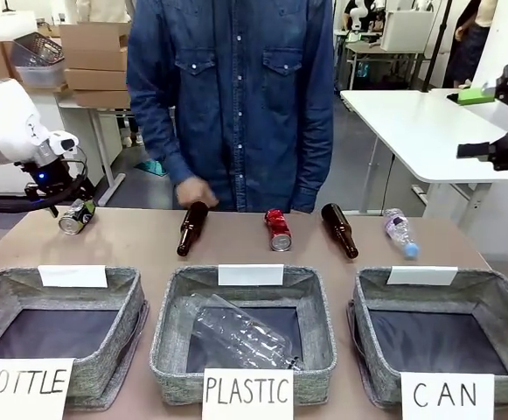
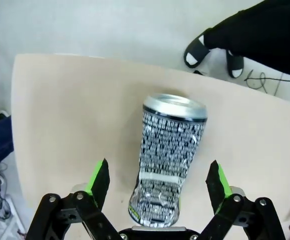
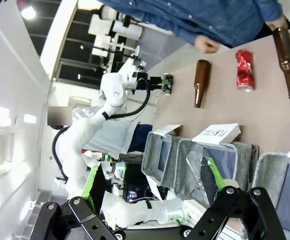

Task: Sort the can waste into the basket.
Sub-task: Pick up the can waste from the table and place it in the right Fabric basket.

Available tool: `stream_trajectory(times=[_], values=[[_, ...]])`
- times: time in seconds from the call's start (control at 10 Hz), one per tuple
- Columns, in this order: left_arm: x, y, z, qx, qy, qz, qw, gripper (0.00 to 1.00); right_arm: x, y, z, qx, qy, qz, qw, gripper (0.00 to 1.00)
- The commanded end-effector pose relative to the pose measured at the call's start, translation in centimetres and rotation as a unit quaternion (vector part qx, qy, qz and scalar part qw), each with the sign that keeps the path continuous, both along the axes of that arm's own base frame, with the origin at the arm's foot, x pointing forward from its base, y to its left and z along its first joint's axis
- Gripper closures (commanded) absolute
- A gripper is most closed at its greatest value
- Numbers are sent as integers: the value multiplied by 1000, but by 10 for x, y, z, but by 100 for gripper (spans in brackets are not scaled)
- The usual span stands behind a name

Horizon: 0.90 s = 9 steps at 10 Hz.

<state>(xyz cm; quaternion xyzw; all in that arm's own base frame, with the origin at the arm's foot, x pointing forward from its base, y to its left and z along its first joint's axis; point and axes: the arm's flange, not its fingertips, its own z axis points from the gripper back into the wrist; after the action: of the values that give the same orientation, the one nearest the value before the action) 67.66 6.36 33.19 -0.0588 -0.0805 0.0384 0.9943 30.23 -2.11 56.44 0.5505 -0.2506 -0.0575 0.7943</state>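
Left claw (image 2: 158, 167) gapes around the silver-and-black can (image 2: 173, 135) at the desk (image 1: 131, 249)'s far-left corner; right claw (image 3: 150, 167) gapes aloft. 1 red can (image 1: 278, 229), 2 brown bottles (image 1: 192, 227) line its far edge.

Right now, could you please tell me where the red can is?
In the front view, the red can lies at the far side of the table, between the left brown bottle and the right brown bottle, beyond the PLASTIC basket.
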Motion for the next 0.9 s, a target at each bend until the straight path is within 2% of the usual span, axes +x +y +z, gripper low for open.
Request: stream_trajectory(times=[0.0,0.2,0.3,0.4,0.5,0.6,0.8], values=[[14,-2,-1,8,13,-10,1000,0,4,3,0,4,-17,3,1000,0],[15,0,-2,7,18,-11,1000,0,4,3,0,4,-17,3,1000,0],[14,-1,-1,7,26,-13,1000,36,4,3,0,4,-17,3,1000,0],[14,0,-2,1,36,-21,999,60,4,3,0,4,-17,3,1000,0],[14,-1,-2,1,35,-26,999,95,4,3,0,4,-17,3,1000,0],[15,-1,-3,5,35,-28,999,100,4,3,0,4,-17,3,1000,0],[16,-1,-5,9,37,-33,999,100,4,3,0,4,-17,3,1000,0]])
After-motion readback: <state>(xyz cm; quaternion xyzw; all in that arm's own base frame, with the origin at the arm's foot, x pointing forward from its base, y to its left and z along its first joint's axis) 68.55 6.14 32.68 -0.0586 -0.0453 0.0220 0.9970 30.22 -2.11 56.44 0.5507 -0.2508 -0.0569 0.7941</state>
